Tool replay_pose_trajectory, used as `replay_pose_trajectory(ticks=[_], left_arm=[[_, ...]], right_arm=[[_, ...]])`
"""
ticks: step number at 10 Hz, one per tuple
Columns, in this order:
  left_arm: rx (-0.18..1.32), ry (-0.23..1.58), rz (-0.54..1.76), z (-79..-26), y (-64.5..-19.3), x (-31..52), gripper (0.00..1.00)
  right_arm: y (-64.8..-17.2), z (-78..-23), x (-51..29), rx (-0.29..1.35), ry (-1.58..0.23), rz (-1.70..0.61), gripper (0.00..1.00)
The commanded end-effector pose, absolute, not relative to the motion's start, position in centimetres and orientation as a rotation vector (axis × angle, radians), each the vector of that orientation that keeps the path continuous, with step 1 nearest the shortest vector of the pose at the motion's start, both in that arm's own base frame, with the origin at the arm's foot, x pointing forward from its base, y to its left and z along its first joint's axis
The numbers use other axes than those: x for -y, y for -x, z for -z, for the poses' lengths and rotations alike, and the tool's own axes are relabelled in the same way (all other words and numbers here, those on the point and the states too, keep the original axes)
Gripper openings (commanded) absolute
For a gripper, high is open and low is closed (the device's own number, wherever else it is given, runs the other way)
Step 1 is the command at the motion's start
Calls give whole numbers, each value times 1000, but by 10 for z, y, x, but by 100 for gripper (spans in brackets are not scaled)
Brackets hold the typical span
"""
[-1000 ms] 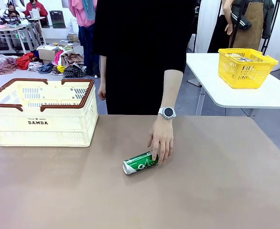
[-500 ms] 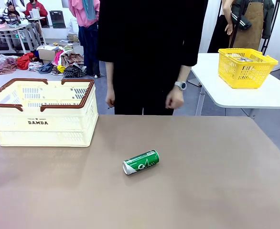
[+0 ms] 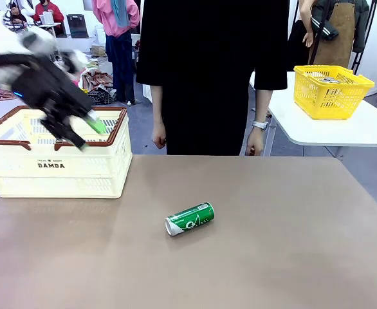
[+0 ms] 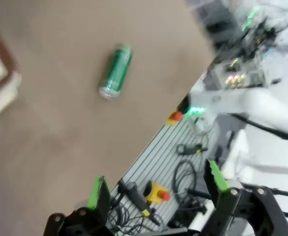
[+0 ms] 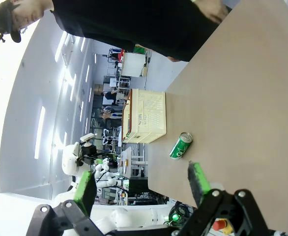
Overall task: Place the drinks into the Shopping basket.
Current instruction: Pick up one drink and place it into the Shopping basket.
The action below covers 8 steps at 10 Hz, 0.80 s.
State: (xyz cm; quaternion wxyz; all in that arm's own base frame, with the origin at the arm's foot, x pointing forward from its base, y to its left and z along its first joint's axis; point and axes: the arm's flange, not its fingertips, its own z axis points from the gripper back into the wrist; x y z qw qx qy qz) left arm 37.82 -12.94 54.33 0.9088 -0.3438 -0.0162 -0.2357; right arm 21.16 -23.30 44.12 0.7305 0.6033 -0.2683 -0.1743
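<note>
Hovering in front of Shopping basket (image 3: 79, 177), left gripper (image 4: 155, 183) spread empty, right gripper (image 5: 142, 178) spread empty, green can (image 3: 190, 219) untouched

Bright, even overhead light, faint shadow under the green can (image 3: 190, 219), left arm (image 3: 44, 87) smeared by motion blur, left wrist view blurred throughout, right wrist view bowed and overexposed at its left edge.
</note>
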Motion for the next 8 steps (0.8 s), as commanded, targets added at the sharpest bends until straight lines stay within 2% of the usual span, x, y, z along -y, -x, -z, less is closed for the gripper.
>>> replay_pose_trajectory(ticks=[1,2,3,4,8], left_arm=[[-31,503,532,-497,-371,185,100],[11,454,468,-475,-366,204,100],[-17,474,482,-462,-361,200,100],[-22,529,535,-489,-367,204,100],[-15,522,525,-480,-366,210,100]], right_arm=[[-215,-444,234,625,-1342,369,100],[-215,-444,234,625,-1342,369,100],[-215,-444,234,625,-1342,369,100],[-215,-444,234,625,-1342,369,100],[-215,-444,234,625,-1342,369,100]])
